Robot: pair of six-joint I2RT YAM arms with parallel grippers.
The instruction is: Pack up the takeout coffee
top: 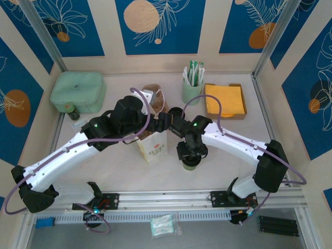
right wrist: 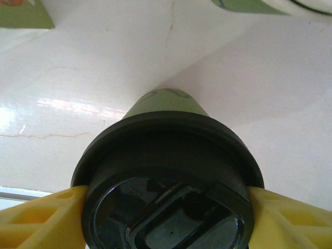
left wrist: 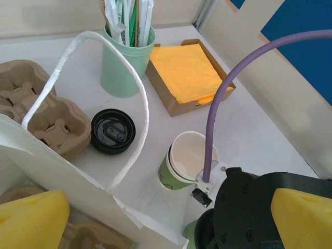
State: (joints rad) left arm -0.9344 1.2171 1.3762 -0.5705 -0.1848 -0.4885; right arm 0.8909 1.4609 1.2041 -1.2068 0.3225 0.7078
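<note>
Fingers of my right end effector pinch the takeout coffee by its black lid, one yellow pad on each side. Its olive-green band drops toward the pale surface, though I cannot tell whether the cup rests there. From the top camera the coffee sits outside the white paper bag, just to its right. My left end effector is spread wide above the bag's open rim, and I cannot tell if either finger touches the paper. Past the rim stands a lidless paper cup, and beside the bag's looped handle lies a loose black lid, touching a brown cup carrier. Farther back are a mint-green cup of sachets and a cardboard box of orange napkins.
</note>
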